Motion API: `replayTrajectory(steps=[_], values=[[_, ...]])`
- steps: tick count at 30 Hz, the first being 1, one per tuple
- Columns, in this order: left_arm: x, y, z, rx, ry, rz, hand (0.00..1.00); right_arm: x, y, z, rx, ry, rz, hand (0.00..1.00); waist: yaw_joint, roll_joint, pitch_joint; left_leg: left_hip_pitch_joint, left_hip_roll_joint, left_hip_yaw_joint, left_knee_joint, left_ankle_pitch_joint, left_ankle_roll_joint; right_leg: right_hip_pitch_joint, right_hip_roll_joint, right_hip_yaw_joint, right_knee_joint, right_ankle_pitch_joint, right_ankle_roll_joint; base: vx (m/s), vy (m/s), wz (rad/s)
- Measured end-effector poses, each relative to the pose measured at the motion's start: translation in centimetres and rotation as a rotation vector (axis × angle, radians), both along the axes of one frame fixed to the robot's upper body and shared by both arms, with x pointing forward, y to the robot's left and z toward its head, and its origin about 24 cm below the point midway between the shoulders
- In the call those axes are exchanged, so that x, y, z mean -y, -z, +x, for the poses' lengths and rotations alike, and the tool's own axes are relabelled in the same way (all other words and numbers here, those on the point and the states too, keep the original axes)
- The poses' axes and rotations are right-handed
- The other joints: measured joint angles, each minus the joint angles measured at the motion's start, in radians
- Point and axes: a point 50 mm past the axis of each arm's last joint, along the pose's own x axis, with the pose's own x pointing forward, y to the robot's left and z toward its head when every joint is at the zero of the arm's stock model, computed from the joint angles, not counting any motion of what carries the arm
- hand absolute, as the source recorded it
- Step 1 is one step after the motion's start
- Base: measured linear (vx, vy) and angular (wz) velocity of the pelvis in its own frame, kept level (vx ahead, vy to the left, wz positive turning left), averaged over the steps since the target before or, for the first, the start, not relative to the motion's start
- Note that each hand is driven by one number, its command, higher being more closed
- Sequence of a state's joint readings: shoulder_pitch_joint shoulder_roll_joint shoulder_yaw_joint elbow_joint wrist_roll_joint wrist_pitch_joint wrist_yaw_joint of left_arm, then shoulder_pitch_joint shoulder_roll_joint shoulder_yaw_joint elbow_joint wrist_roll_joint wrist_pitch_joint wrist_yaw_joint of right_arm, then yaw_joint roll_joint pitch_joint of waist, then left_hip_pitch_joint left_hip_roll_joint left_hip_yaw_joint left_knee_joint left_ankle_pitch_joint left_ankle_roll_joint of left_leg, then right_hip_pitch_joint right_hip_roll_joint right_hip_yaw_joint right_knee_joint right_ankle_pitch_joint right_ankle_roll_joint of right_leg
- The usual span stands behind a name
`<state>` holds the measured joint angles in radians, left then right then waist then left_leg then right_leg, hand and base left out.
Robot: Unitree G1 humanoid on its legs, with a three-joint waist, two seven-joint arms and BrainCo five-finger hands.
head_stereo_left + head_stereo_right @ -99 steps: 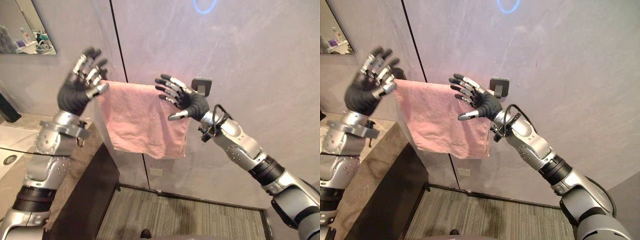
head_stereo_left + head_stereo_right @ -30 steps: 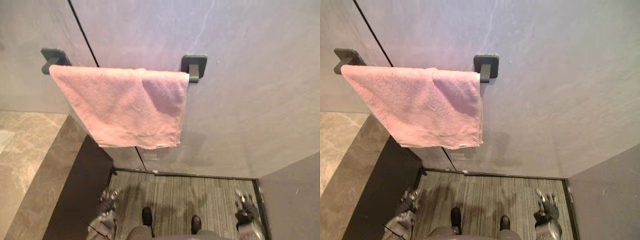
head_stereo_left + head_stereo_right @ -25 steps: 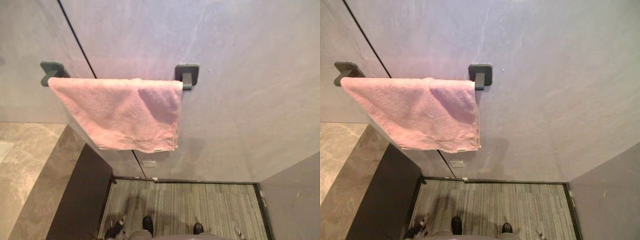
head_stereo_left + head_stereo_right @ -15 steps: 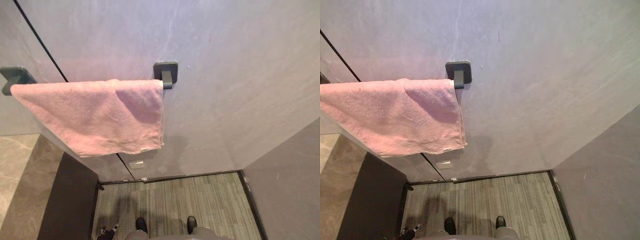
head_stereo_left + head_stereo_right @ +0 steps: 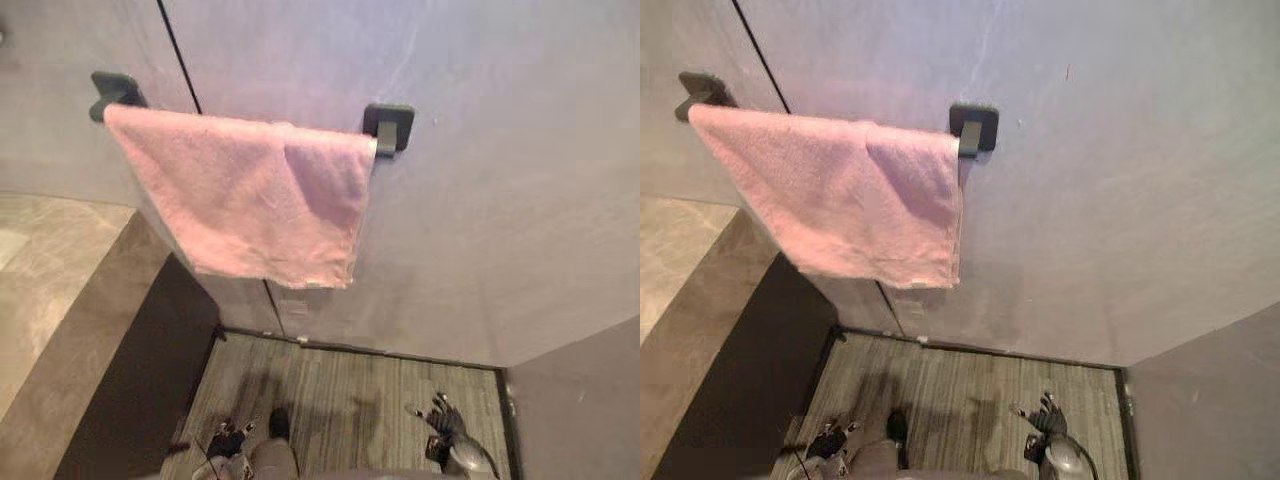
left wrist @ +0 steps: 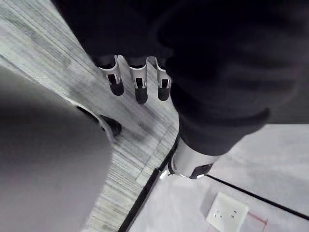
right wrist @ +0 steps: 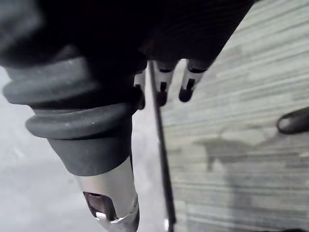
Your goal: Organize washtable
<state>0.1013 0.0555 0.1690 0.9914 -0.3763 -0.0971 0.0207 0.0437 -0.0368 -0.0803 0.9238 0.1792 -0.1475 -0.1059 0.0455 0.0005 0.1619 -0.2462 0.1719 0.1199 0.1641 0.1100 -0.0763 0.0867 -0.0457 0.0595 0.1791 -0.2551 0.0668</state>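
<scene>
A beige marbled stone washtable top (image 5: pixel 45 280) lies at the far left, its dark flat cabinet side (image 5: pixel 140 390) dropping to the grey striped floor (image 5: pixel 350 385). Nothing rests on the part of the stone that shows.

Low beside that cabinet, the left hand (image 6: pixel 203 63) hangs at the end of an arm that slants down towards the floor. In its wrist view the silver dark-tipped fingers (image 6: pixel 140 89) run out straight and side by side, the thumb apart from them, holding nothing.

Above, on the grey wall (image 5: pixel 500 200), a dark square left bracket (image 5: pixel 112 90) and a dark square right bracket (image 5: pixel 390 125) carry a rail. The pink terry towel (image 5: pixel 260 200), the task's thing, is draped over that rail from one bracket to the other, hiding nearly all of it. It hangs flat against the wall. Its right part is folded double, and its lower edge slopes down towards the right. A thin dark vertical wall seam (image 5: pixel 180 50) runs behind it, and a white wall socket (image 6: pixel 227 212) sits low on the wall near the floor.

At the lower right, the right hand (image 7: pixel 96 43) also hangs down by the floor, well apart from the towel. Its fingers (image 7: pixel 186 89) are straight and relaxed, with nothing between them and the thumb.
</scene>
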Motion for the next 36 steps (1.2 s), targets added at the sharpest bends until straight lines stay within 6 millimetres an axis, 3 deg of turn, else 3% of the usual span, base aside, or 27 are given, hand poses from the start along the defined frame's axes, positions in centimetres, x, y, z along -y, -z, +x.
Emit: replayTrajectory(steps=[2, 4, 5, 6, 8, 10, 11, 13, 14, 16, 17, 18, 19, 20, 22, 23, 25, 26, 28, 31, 33, 34, 35, 36], values=[[0.3, 0.0, 0.1, 0.004, -0.013, -0.017, 0.0, 0.1, 0.4, -0.7, -0.039, -0.076, -0.043, 0.0, -0.001, 0.042, 0.051, -0.001, 0.027, -0.064, 0.021, 0.016, -0.027, 0.034, 0.049, -0.043, 0.01, 0.004, -0.023, -0.28, -0.124, 0.64], [0.2, 0.2, -0.6, -0.01, -0.034, -0.024, 0.0, 1.0, 0.5, -1.2, -0.072, -0.126, -0.102, 0.0, -0.001, 0.074, 0.062, 0.014, 0.058, -0.095, 0.002, 0.029, -0.05, 0.03, 0.097, -0.073, 0.065, -0.009, -0.047, -0.35, -0.151, 0.54], [0.1, 0.3, -1.1, -0.019, -0.057, -0.031, 0.0, 1.9, 0.9, -2.2, -0.113, -0.132, -0.13, 0.0, -0.006, 0.077, 0.066, 0.017, 0.067, -0.091, -0.022, -0.006, -0.063, 0.026, 0.096, -0.11, 0.082, -0.015, -0.063, -0.32, -0.13, 0.66], [-0.2, 0.3, -1.3, -0.021, -0.068, -0.031, 0.0, 2.0, 1.0, -2.8, -0.126, -0.102, -0.115, 0.0, -0.007, 0.054, 0.07, 0.013, 0.064, -0.084, -0.02, -0.031, -0.063, 0.02, 0.084, -0.13, 0.08, -0.011, -0.076, -0.31, -0.088, 0.74], [-1.1, 0.3, -1.9, -0.019, -0.121, -0.032, 0.0, 3.3, 1.5, -4.8, -0.185, -0.019, -0.113, 0.0, -0.005, 0.002, 0.062, -0.047, 0.015, -0.044, 0.163, -0.058, -0.019, -0.036, 0.013, -0.193, 0.107, 0.002, -0.083, -0.22, -0.05, 0.71], [-1.1, 0.4, -2.6, -0.03, -0.139, -0.04, 0.0, 4.2, 2.1, -7.6, -0.281, -0.041, -0.128, 0.0, -0.011, 0.005, 0.06, -0.048, 0.014, -0.005, 0.336, -0.105, 0.026, -0.061, -0.024, -0.246, 0.113, 0.015, -0.074, -0.2, 0.032, 0.85], [-1.0, 0.6, -3.4, -0.048, -0.164, -0.044, 0.0, 4.3, 2.4, -9.6, -0.338, -0.008, -0.121, 0.0, -0.029, 0.009, 0.056, -0.016, 0.047, 0.026, 0.41, -0.172, 0.026, -0.065, -0.04, -0.289, 0.117, 0.02, -0.069, -0.17, 0.096, 1.0], [-1.2, 0.8, -4.2, -0.079, -0.181, -0.04, 0.0, 4.0, 2.7, -11.8, -0.402, 0.026, -0.1, 0.0, -0.045, 0.017, 0.049, 0.035, 0.113, 0.064, 0.453, -0.234, 0.025, -0.075, -0.067, -0.37, 0.148, 0.022, -0.065, -0.07, 0.143, 1.23], [-0.8, 1.0, -4.5, -0.092, -0.182, -0.046, 0.0, 4.1, 2.7, -12.6, -0.419, 0.073, -0.084, 0.0, -0.062, 0.031, 0.043, 0.044, 0.136, 0.108, 0.407, -0.226, 0.023, -0.083, -0.078, -0.433, 0.185, 0.022, -0.064, -0.08, 0.158, 1.64], [-1.3, 0.9, -4.8, -0.099, -0.179, -0.029, 0.0, 3.0, 3.0, -12.8, -0.432, 0.12, -0.031, 0.0, -0.07, 0.017, 0.032, 0.064, 0.059, 0.109, 0.264, -0.198, 0.043, -0.12, -0.075, -0.428, 0.206, -0.01, -0.049, -0.08, 0.038, 1.73], [-2.2, 0.8, -4.8, -0.103, -0.188, -0.007, 0.0, 1.8, 3.3, -13.5, -0.441, 0.155, 0.023, 0.0, -0.105, -0.046, -0.005, 0.11, -0.001, 0.059, 0.103, -0.173, 0.039, -0.103, -0.069, -0.419, 0.056, 0.05, -0.097, -0.07, -0.05, 2.16], [-2.8, 0.9, -5.3, -0.134, -0.191, 0.004, 0.0, 1.7, 3.3, -13.1, -0.419, 0.198, 0.04, 0.0, -0.1, -0.03, -0.009, 0.131, 0.064, 0.133, 0.177, -0.234, 0.06, -0.065, -0.085, -0.514, 0.031, 0.094, -0.058, -0.09, 0.033, 2.07], [-2.6, 1.0, -5.7, -0.146, -0.185, 0.002, 0.0, 1.8, 3.3, -13.1, -0.414, 0.209, 0.039, 0.0, -0.098, -0.027, -0.012, 0.148, 0.088, 0.154, 0.174, -0.232, 0.055, -0.059, -0.1, -0.538, 0.038, 0.098, -0.052, -0.06, 0.22, 1.74], [-2.3, 1.1, -5.9, -0.159, -0.18, -0.002, 0.0, 2.1, 3.2, -13.0, -0.406, 0.234, 0.034, 0.0, -0.108, -0.029, -0.017, 0.183, 0.13, 0.193, 0.145, -0.218, 0.048, -0.053, -0.138, -0.594, 0.048, 0.105, -0.038, -0.08, 0.373, 1.68], [-1.5, 1.3, -6.1, -0.179, -0.156, -0.015, 0.0, 3.2, 3.0, -12.8, -0.397, 0.245, -0.006, 0.0, -0.115, 0.01, -0.039, 0.211, 0.161, 0.21, 0.066, -0.112, -0.009, -0.046, -0.188, -0.663, 0.039, 0.13, 0.005, -0.05, 0.403, 1.55], [-0.7, 1.5, -6.1, -0.187, -0.136, -0.021, 0.0, 3.9, 2.9, -11.9, -0.381, 0.257, -0.024, 0.0, -0.111, 0.037, -0.049, 0.22, 0.117, 0.202, -0.006, -0.114, -0.07, -0.042, -0.209, -0.672, 0.012, 0.157, 0.038, -0.05, 0.485, 1.1], [-1.2, 1.3, -5.9, -0.193, -0.076, 0.006, 0.0, 3.8, 2.9, -11.2, -0.367, 0.254, -0.02, 0.0, -0.114, 0.025, -0.049, 0.232, 0.048, 0.213, -0.106, -0.113, -0.069, -0.031, -0.246, -0.691, -0.036, 0.208, 0.035, -0.07, 0.473, 0.81], [-2.0, 1.2, -6.0, -0.204, -0.051, 0.034, 0.0, 3.1, 3.0, -10.9, -0.368, 0.256, -0.005, 0.0, -0.111, 0.005, -0.048, 0.25, -0.001, 0.21, -0.171, -0.071, -0.053, -0.032, -0.275, -0.691, -0.05, 0.237, 0.033, -0.06, 0.3, 0.31], [-2.6, 1.1, -6.5, -0.222, -0.015, 0.059, 0.0, 2.4, 3.2, -11.1, -0.38, 0.258, 0.008, 0.0, -0.113, -0.019, -0.061, 0.281, -0.036, 0.204, -0.243, -0.043, -0.037, -0.028, -0.292, -0.681, -0.063, 0.28, 0.049, -0.07, 0.242, 0.14], [-3.3, 1.0, -6.2, -0.212, -0.019, 0.081, 0.0, 1.1, 3.4, -11.2, -0.402, 0.271, 0.036, 0.0, -0.111, -0.061, -0.062, 0.293, -0.076, 0.194, -0.268, -0.031, -0.023, -0.024, -0.324, -0.667, -0.059, 0.288, 0.052, -0.1, 0.121, 0.04], [-3.3, 0.9, -5.8, -0.205, -0.024, 0.088, 0.0, 1.0, 3.4, -11.3, -0.406, 0.28, 0.039, 0.0, -0.105, -0.067, -0.059, 0.284, -0.09, 0.188, -0.269, -0.035, -0.019, -0.029, -0.334, -0.655, -0.06, 0.27, 0.038, -0.16, 0.03, 0.05], [-3.4, 0.9, -5.7, -0.202, -0.04, 0.094, 0.0, 1.1, 3.4, -11.2, -0.403, 0.289, 0.041, 0.0, -0.1, -0.065, -0.057, 0.27, -0.097, 0.186, -0.269, -0.039, -0.017, -0.042, -0.328, -0.614, -0.057, 0.227, 0.031, -0.18, -0.009, 0.24], [-3.1, 0.9, -5.8, -0.195, -0.069, 0.086, 0.0, 1.5, 3.3, -11.2, -0.391, 0.307, 0.045, 0.0, -0.101, -0.061, -0.049, 0.258, -0.092, 0.177, -0.268, -0.041, -0.014, -0.06, -0.289, -0.517, -0.051, 0.141, 0.029, -0.2, -0.017, 0.37], [-2.9, 1.0, -5.7, -0.19, -0.094, 0.077, 0.0, 1.7, 3.2, -11.2, -0.386, 0.315, 0.045, 0.0, -0.102, -0.055, -0.048, 0.253, -0.088, 0.169, -0.268, -0.04, -0.013, -0.069, -0.261, -0.454, -0.046, 0.104, 0.002, -0.11, -0.023, 0.59]])
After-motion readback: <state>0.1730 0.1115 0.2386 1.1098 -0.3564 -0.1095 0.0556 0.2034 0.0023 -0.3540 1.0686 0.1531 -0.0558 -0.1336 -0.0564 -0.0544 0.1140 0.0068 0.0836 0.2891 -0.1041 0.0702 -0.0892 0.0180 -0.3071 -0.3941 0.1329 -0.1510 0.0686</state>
